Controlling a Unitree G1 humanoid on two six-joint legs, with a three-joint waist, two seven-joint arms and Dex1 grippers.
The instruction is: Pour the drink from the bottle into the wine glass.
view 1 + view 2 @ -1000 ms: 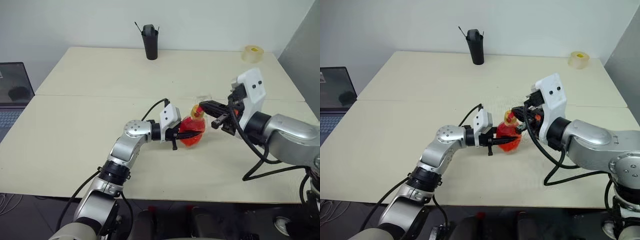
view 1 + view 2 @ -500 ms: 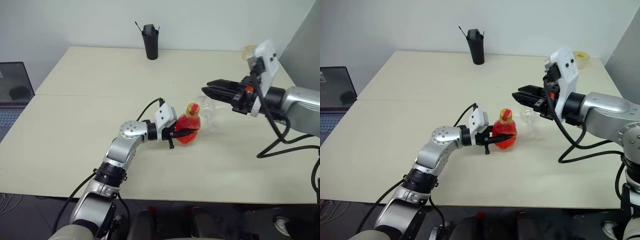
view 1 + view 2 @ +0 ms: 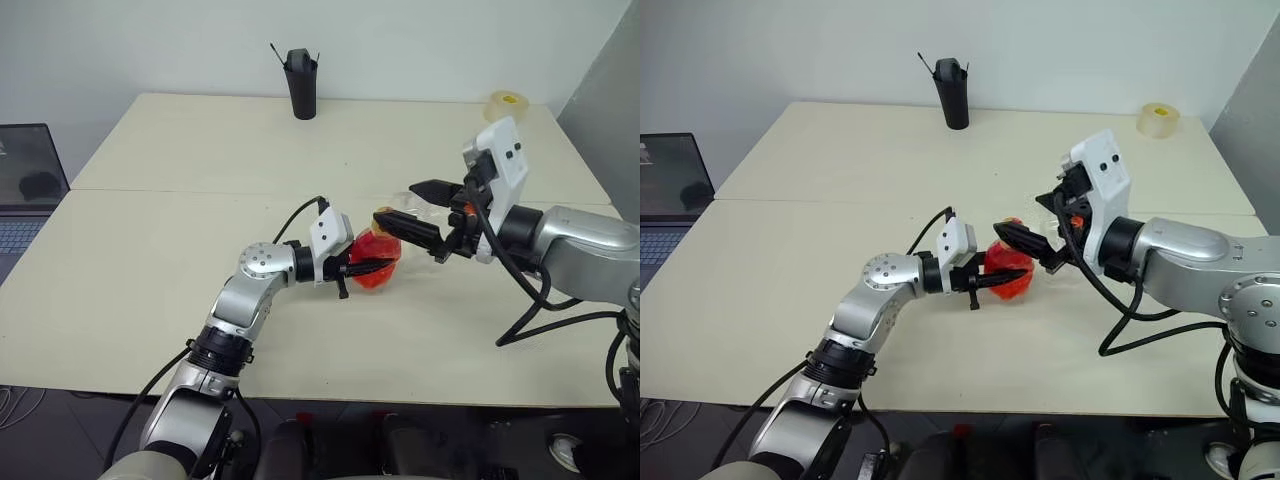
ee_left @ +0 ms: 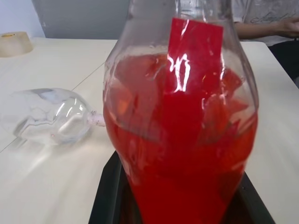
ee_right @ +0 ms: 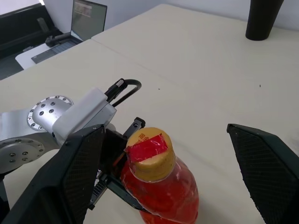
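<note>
Mid-frame in the head views, the left gripper [image 3: 352, 269] pinches the bottle [image 3: 379, 262] upright by its round belly, cap [image 5: 149, 153] still on. The right gripper [image 3: 432, 218], fingers spread wide, sits just right of and above that cap, so it's the nearer one to unscrew it. The wine glass [image 4: 51, 116] lies toppled on the table [image 3: 200, 160] just beyond the bottle.

The bottle [image 4: 182, 130] stands upright between the left gripper's black fingers [image 4: 106, 196], clamped at its lower body, with bright red drink [image 4: 187, 177] filling its rounded body. Just beyond it the wine glass [image 4: 49, 116] lies on its side on the pale table [image 4: 46, 186]. Farther off sits a tape roll [image 4: 14, 43].
</note>
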